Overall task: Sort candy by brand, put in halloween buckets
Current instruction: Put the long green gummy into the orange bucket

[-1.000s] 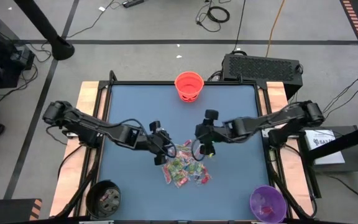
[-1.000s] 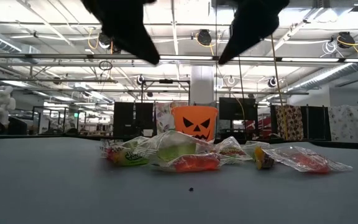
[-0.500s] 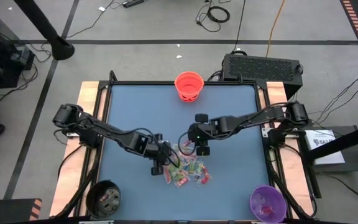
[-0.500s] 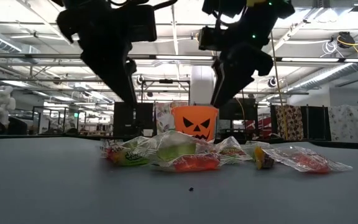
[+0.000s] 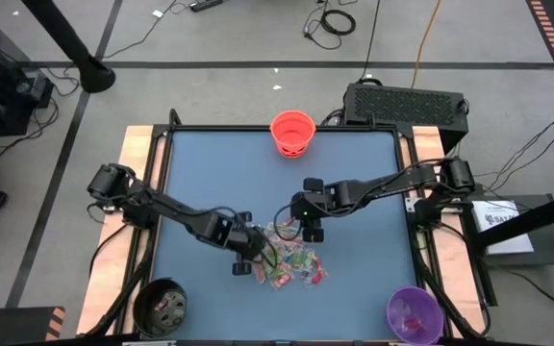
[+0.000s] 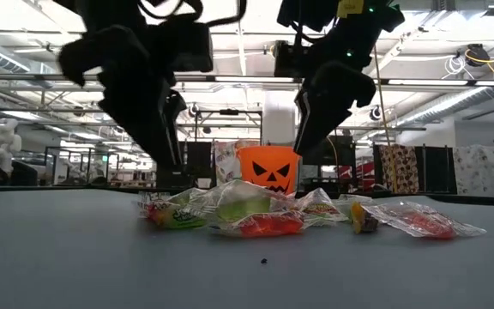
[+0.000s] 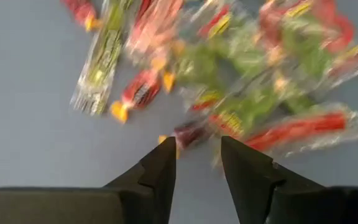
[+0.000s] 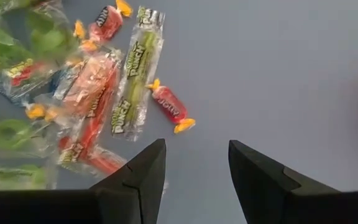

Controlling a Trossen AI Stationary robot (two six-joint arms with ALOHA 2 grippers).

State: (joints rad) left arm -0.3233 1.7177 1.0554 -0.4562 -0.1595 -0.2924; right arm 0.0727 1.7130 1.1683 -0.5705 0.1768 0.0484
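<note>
A pile of small wrapped candy (image 5: 291,261) in red, green and clear wrappers lies on the blue table, near the middle toward the near edge; the low view shows the candy (image 6: 247,210) flat on the surface. My left gripper (image 5: 251,261) hangs open just above the pile's left edge, pointing steeply down; in its wrist view a small dark red sweet (image 7: 188,134) lies just beyond my left gripper (image 7: 197,155). My right gripper (image 5: 309,231) is open over the pile's far edge, and bare table shows at my right gripper (image 8: 196,158). Neither touches the candy.
The orange halloween bucket (image 5: 292,133) stands at the middle of the far edge. The black bucket (image 5: 162,306) sits at the near left corner and the purple bucket (image 5: 414,313) at the near right, both with some candy inside. Bare table lies left and right of the pile.
Both grippers have come down toward the candy pile and tipped to point more steeply down. The left one has also moved toward the near edge, the right one slightly toward the left. The candy has not moved.
</note>
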